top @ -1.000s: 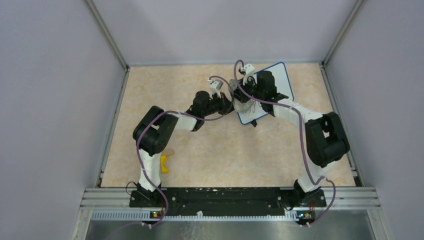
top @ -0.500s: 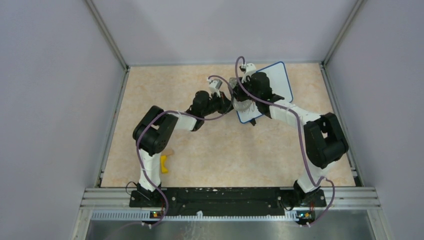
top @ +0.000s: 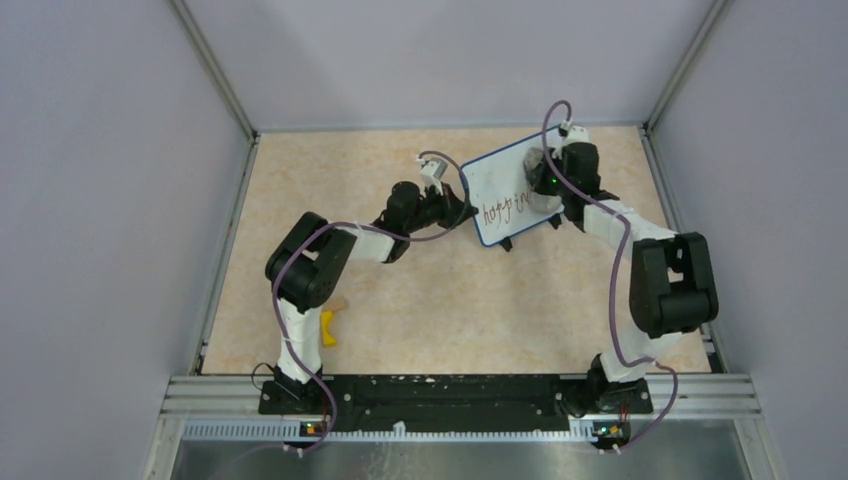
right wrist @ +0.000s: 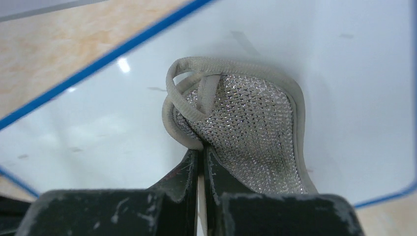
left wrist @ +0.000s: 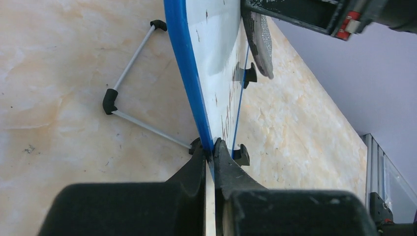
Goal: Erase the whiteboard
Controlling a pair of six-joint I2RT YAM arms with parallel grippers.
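Note:
A blue-framed whiteboard [top: 497, 185] stands tilted on its stand at the back of the table, with brown handwriting [top: 503, 208] on its left half. My left gripper [top: 463, 209] is shut on the board's left edge; the left wrist view shows the jaws pinching the blue frame [left wrist: 179, 59] at its lower end [left wrist: 210, 147]. My right gripper [top: 545, 187] is shut on a silver mesh cloth [right wrist: 246, 123] with a grey border and holds it against the white surface [right wrist: 354, 73] near the board's right side. The cloth also shows in the left wrist view [left wrist: 260, 42].
A yellow object [top: 327, 328] lies by the left arm's base at the near left. The board's wire stand leg [left wrist: 133, 54] with black end caps rests on the beige tabletop behind the board. Grey enclosure walls stand on three sides.
My right gripper with the cloth has moved from the board's left half to its right side, uncovering the handwriting. The left gripper has kept its hold on the board's edge.

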